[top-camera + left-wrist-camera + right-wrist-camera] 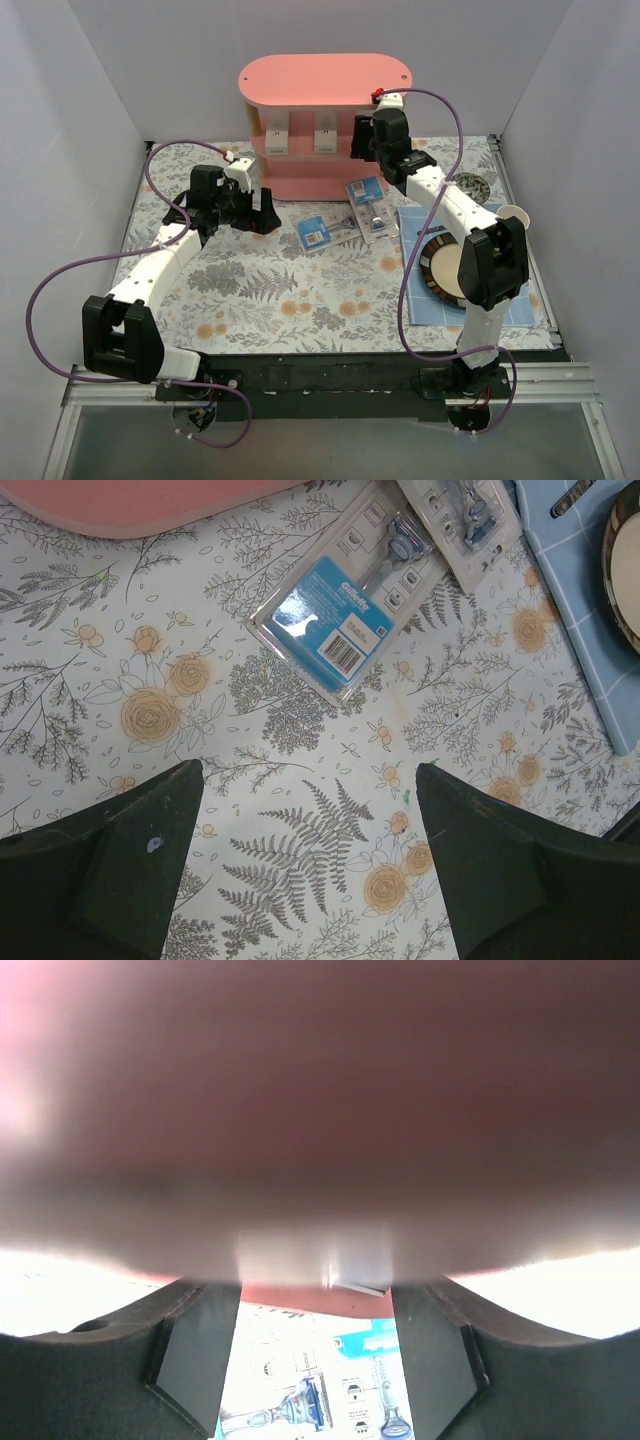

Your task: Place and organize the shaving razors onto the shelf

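**Inspector:** Where are the razors sitting?

**Assessor:** The left box (pixel 277 135) and right box (pixel 324 133) are standing upright, side by side, on the middle tier of the shelf (pixel 325 78). My reading is that the upright row is saving width and leaving the tier's right end free. The near pack (pixel 313 233) and far pack (pixel 368 205) are lying flat on the table (pixel 250 290), close together just in front of the shelf, not yet shelved.

**Inspector:** What is the right gripper doing?

**Assessor:** The right gripper (pixel 360 140) is reaching into that free right end. Its wrist view is showing mostly blurred pink, with a pale blurred shape above the gap between its fingers (pixel 190 1360). Whether it is gripping anything, I cannot tell. I am judging that a placement on that tier is under way.

**Inspector:** And the left?

**Assessor:** The left gripper (pixel 265 212) is hovering well above the table with its jaws spread wide and nothing between them. In its own view the near pack (pixel 335 615) is lying ahead of the fingers (pixel 150 860) and apart from them. I am judging that it is lining up for that pack. The mat (pixel 580 610) and plate (pixel 625 570) are lying off to the right, clear of the approach.
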